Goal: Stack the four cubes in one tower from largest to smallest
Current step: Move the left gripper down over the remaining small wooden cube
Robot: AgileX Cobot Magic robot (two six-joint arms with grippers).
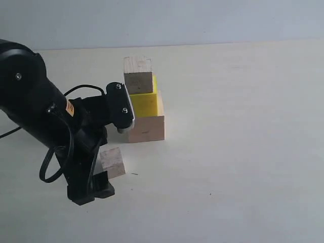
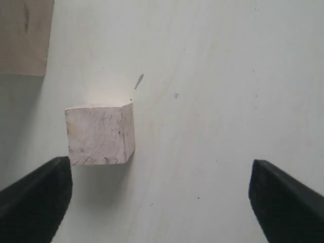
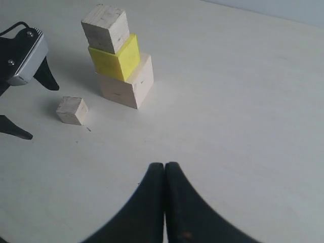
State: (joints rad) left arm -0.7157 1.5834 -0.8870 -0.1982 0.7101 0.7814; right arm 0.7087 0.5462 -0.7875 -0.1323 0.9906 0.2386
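Three cubes stand stacked: the pale wood cube (image 1: 147, 129) at the bottom, the yellow cube (image 1: 146, 103) on it, a greyish wood cube (image 1: 137, 76) on top, each a little offset. The smallest greyish cube (image 1: 112, 162) lies alone on the table in front of the stack. My left gripper (image 2: 159, 202) is open above the table. The small cube (image 2: 98, 134) sits just ahead of one finger (image 2: 35, 197), off to that side and not between the jaws. My right gripper (image 3: 164, 168) is shut and empty, far from the stack (image 3: 115, 56).
The left arm's black body (image 1: 35, 109) and cable loop (image 1: 50, 162) fill the left of the exterior view, close beside the stack. The pale table (image 1: 243, 152) stretches to the right. A corner of the pale cube (image 2: 25, 35) shows in the left wrist view.
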